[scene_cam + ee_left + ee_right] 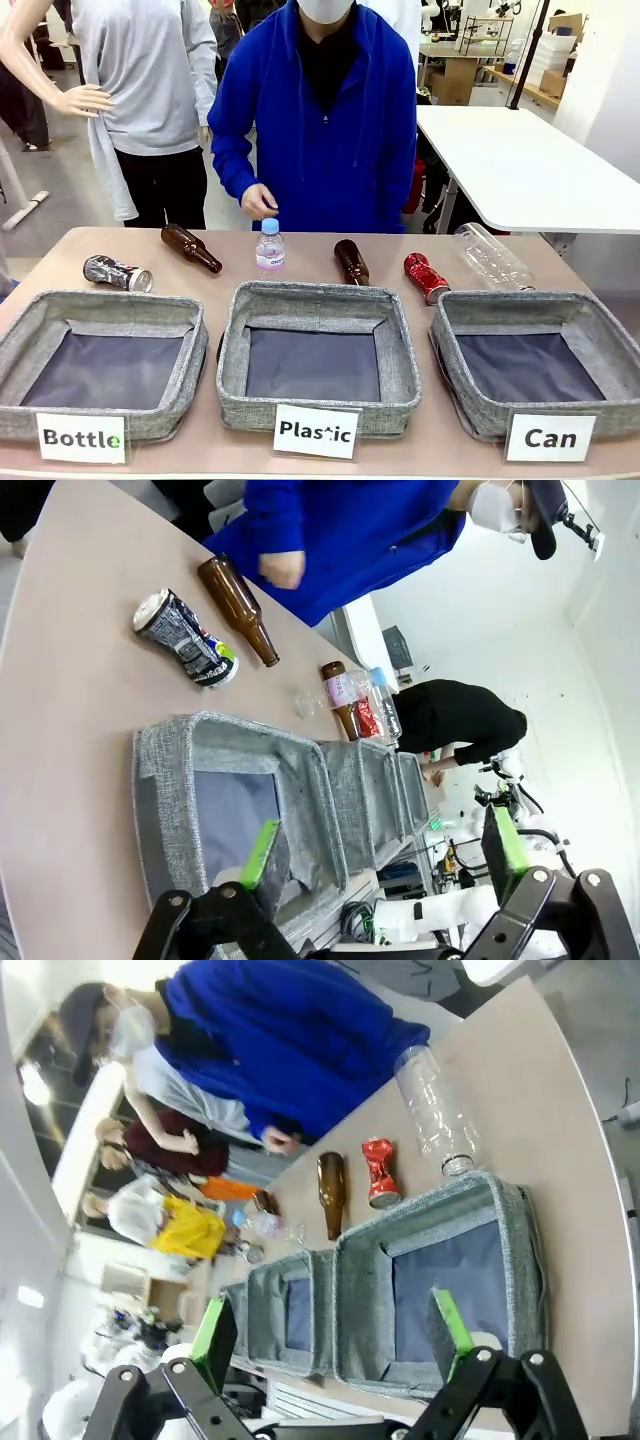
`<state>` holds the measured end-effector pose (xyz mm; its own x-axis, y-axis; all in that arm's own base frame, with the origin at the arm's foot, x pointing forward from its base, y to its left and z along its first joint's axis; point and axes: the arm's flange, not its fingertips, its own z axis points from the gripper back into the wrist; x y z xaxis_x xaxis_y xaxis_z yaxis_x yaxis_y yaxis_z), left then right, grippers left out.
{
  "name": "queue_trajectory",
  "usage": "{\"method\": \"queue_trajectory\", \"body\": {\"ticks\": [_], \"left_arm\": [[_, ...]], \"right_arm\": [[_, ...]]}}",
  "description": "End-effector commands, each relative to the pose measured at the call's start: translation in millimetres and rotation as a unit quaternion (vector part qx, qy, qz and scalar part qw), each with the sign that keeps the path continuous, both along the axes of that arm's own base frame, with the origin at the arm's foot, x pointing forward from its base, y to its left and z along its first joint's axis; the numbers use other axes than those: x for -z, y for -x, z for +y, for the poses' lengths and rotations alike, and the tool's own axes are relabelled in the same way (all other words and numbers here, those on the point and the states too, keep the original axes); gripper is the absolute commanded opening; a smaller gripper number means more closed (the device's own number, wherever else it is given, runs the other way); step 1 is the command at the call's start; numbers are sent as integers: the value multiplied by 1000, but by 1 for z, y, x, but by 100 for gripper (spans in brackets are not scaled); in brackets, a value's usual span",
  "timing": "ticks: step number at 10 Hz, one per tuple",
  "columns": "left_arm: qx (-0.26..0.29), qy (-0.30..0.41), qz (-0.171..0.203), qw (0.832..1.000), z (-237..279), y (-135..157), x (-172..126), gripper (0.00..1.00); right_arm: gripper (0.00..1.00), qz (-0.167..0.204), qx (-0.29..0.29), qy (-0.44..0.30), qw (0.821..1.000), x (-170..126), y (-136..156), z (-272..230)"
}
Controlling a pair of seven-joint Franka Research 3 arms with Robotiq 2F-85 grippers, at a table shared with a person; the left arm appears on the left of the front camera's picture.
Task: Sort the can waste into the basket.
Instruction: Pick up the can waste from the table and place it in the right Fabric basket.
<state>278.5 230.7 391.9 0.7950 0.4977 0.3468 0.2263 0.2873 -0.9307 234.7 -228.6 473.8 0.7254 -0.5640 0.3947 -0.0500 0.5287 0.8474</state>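
Both claws stand wide apart and empty: left gripper [380, 825] off to the side of the "Bottle" bin [100, 305], right gripper [328, 1300] off to the side of the "Can" basket [520, 303]. I see the red can [425, 276] lying just behind that basket, the silver-grey can [117, 272] behind the "Bottle" bin, on the table [305, 255].

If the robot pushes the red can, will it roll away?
Probably just a wobble: the red can lies on its side but looks crushed. Crushed, it is likely empty and light; its shiny metal may slip when gripped.
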Motion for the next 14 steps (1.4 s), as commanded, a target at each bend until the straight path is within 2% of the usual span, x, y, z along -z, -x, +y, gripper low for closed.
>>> {"method": "queue_trajectory", "body": {"ticks": [1, 2, 3, 4, 5, 6, 7, 8, 11, 12, 13, 14], "left_arm": [[6, -2, -14, 1000, 2, 1, 1, 100], [6, -2, -14, 1000, 2, 1, 1, 100], [6, -2, -14, 1000, 2, 1, 1, 100], [6, -2, -14, 1000, 2, 1, 1, 100], [6, -2, -14, 1000, 2, 1, 1, 100], [6, -2, -14, 1000, 2, 1, 1, 100], [6, -2, -14, 1000, 2, 1, 1, 100], [6, -2, -14, 1000, 2, 1, 1, 100], [6, -2, -14, 1000, 2, 1, 1, 100], [6, -2, -14, 1000, 2, 1, 1, 100], [6, -2, -14, 1000, 2, 1, 1, 100], [6, -2, -14, 1000, 2, 1, 1, 100]], "right_arm": [[100, 37, -85, 153, 984, -35, -45, 69], [100, 71, -125, 243, 959, -44, -74, 121], [100, 79, -153, 320, 932, -45, -104, 168], [100, 109, -167, 388, 900, -39, -129, 211], [100, 129, -195, 426, 874, -25, -149, 245], [100, 131, -205, 450, 859, -16, -158, 269], [100, 89, -184, 445, 872, -24, -150, 268], [100, 106, -197, 407, 885, -18, -135, 285], [100, 106, -197, 407, 885, -18, -135, 285], [100, 101, -208, 419, 878, -16, -144, 283], [100, 87, -227, 446, 861, -16, -154, 291], [100, 103, -241, 454, 851, -16, -179, 297]]}}
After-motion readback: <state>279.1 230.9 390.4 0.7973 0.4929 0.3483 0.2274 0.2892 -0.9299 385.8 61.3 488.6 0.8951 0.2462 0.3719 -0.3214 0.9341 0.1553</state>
